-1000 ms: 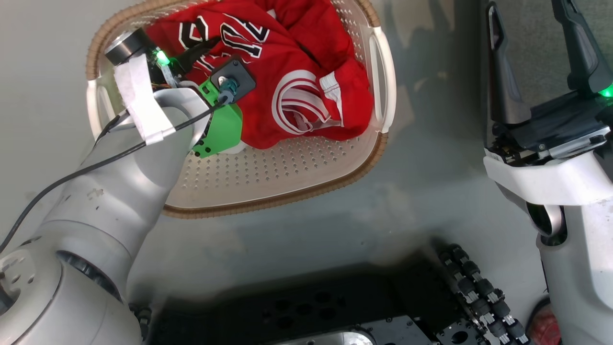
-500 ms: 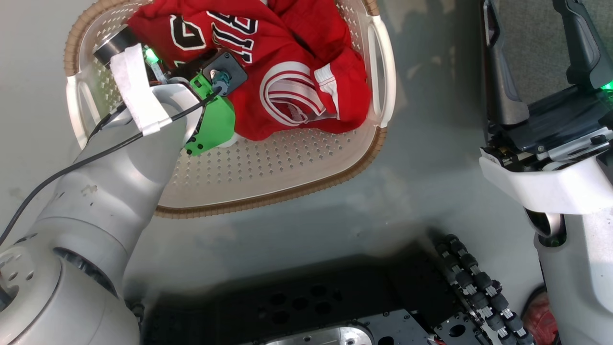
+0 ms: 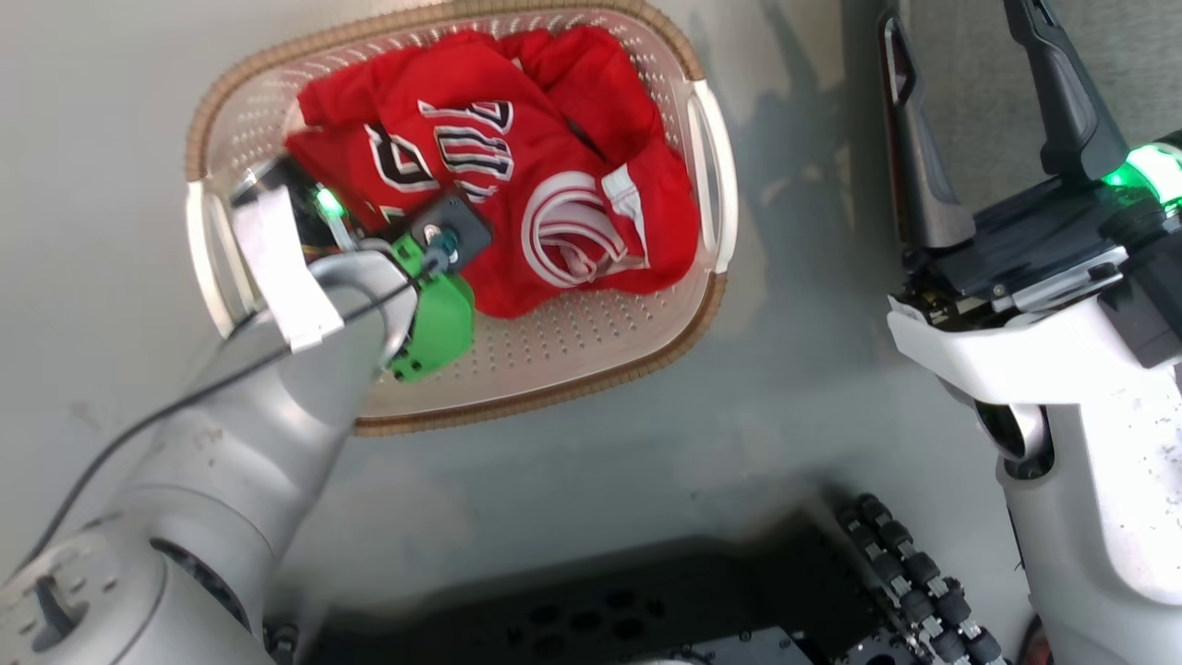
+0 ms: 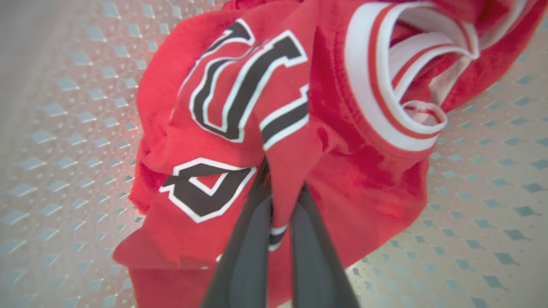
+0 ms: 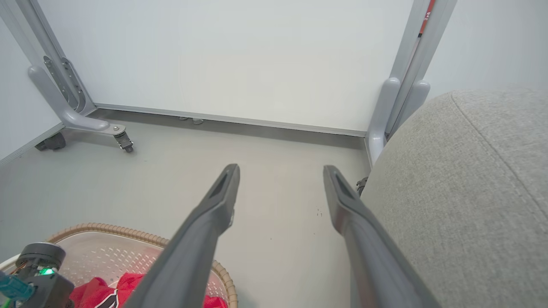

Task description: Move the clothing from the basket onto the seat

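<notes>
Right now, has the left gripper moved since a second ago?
Yes. Judged against the basket, the left gripper, shut on the clothing, has drawn toward the near rim.

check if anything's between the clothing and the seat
The left tool is shut on the clothing. The basket wall must be cleared, and the open right tool hangs by the seat, near the path. Nothing else visible.

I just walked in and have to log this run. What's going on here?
The robot's left gripper is shut on a fold of the soft red sports clothing with black-and-white lettering. The clothing sits inside the cream perforated plastic basket with a brown woven-look rim. The right gripper is open and holds nothing, hanging beside the large light-grey fabric seat. No clothing lies on the part of the seat in view.
</notes>
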